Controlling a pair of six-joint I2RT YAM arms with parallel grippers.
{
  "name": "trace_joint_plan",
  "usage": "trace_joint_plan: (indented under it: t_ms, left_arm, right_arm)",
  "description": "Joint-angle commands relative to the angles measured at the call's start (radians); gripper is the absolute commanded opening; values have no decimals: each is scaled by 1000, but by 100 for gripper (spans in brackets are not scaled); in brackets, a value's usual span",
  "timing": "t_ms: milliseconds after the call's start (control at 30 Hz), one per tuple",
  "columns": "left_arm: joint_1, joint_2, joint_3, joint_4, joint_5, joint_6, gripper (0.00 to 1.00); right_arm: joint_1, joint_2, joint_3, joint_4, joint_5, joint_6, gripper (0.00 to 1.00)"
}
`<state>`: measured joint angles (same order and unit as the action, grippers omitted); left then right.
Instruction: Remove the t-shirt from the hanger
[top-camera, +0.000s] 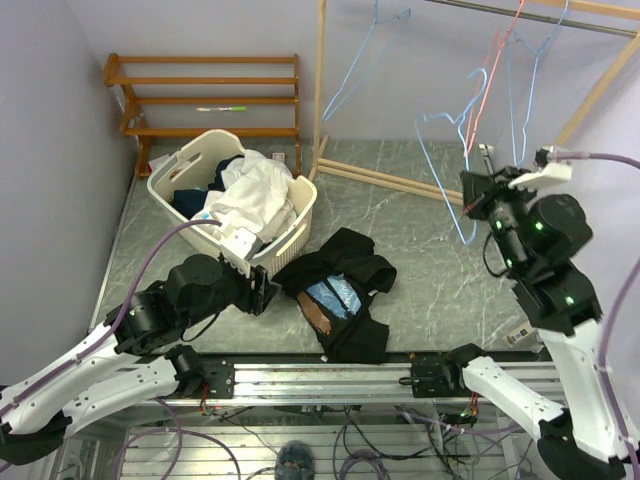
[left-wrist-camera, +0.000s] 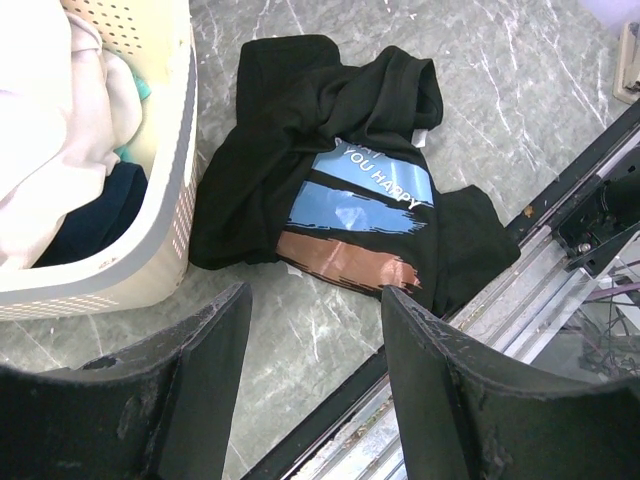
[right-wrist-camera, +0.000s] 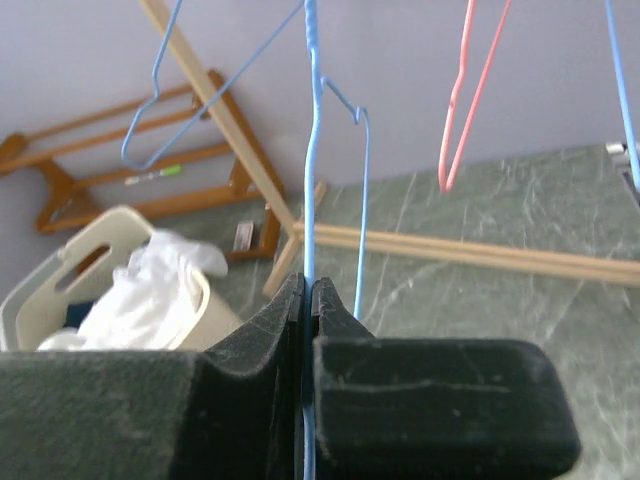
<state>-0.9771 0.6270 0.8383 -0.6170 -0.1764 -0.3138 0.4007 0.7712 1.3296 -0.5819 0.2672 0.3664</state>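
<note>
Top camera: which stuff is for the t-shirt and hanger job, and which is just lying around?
For the job: black t-shirt, blue hanger, right gripper, left gripper.
Just lying about: laundry basket, wooden rack, pink hanger.

T-shirt (left-wrist-camera: 345, 175) reads, seemingly, "YOU HAPPY".

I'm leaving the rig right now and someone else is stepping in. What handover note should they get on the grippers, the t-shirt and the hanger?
Left gripper: open and empty, hovering low just short of the t-shirt.
Right gripper: shut on the blue hanger, held up in the air with nothing on it.
T-shirt: black, crumpled on the table beside the laundry basket, clear of the hanger.
Done: the shirt is off the hanger.
Left: probably only setting the hanger aside.
</note>
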Motion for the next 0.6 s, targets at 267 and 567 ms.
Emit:
trace_joint_plan:
  t_ms: [267,567]
  left_arm:
    - [0,-26,-11,30,14,1,66]
    - [-1,-30,-13,30,20,3,66]
  right_arm:
    - [-2,306,-48,784,219,-143,0]
    - [-2,456,-18,1010,210,-242,0]
